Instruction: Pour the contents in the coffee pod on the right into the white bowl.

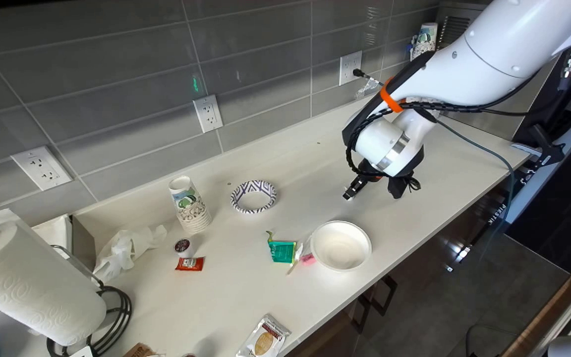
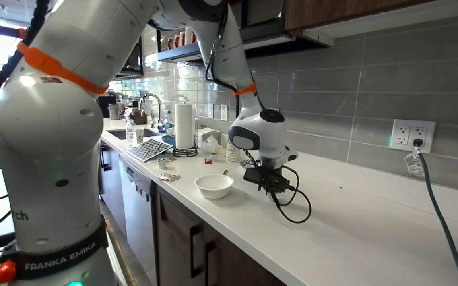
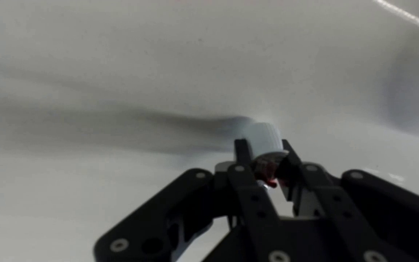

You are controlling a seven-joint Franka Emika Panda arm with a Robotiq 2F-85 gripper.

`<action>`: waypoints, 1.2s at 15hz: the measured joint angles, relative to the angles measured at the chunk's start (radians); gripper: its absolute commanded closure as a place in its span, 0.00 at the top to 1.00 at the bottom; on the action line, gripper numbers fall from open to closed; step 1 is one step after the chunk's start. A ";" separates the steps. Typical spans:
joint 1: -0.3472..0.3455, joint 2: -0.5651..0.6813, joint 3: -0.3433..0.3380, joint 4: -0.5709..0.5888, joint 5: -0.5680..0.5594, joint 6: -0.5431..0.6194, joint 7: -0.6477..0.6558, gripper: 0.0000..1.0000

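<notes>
See a white bowl (image 1: pixel 341 245) upright on the counter (image 1: pixel 295 213), close to the front edge, nearest to the gripper (image 3: pixel 264 146) but apart from it. Just beside this bowl, on the side away from the gripper, spot a pink packet (image 1: pixel 308 259) and, a little farther, a green packet (image 1: pixel 282 251). Back toward the tiled wall (image 1: pixel 260 74), find a patterned bowl (image 1: pixel 253 198), then a stack of paper cups (image 1: pixel 192 206). Farther along, notice crumpled white plastic (image 1: pixel 124 248), a paper towel roll (image 1: pixel 32 282), and a dark-topped pod (image 1: pixel 184 246) just beside a red packet (image 1: pixel 189 264); by the front edge, a silvery packet (image 1: pixel 264 338).

In the wrist view, find the coffee pod (image 3: pixel 264 138) pinched between the fingertips (image 3: pixel 242 147), with only a narrow gap there, filled by the pod. Cannot tell about contact with the counter below. Note the pale, narrower base directed away from the gripper, toward the counter, and the rim turned back, dark and red there but blurred. Read the long axis, base to rim, as roughly in line with the gripper, slightly aslant.
</notes>
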 measured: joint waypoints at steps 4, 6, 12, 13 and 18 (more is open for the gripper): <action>0.007 -0.009 -0.002 -0.007 -0.007 0.001 0.000 0.26; 0.015 -0.021 -0.005 -0.019 -0.019 0.001 0.000 0.26; 0.073 -0.066 -0.050 -0.088 -0.139 0.001 0.032 0.18; 0.089 -0.075 -0.064 -0.104 -0.169 0.001 0.047 0.15; 0.172 -0.120 -0.144 -0.166 -0.308 0.001 0.125 0.18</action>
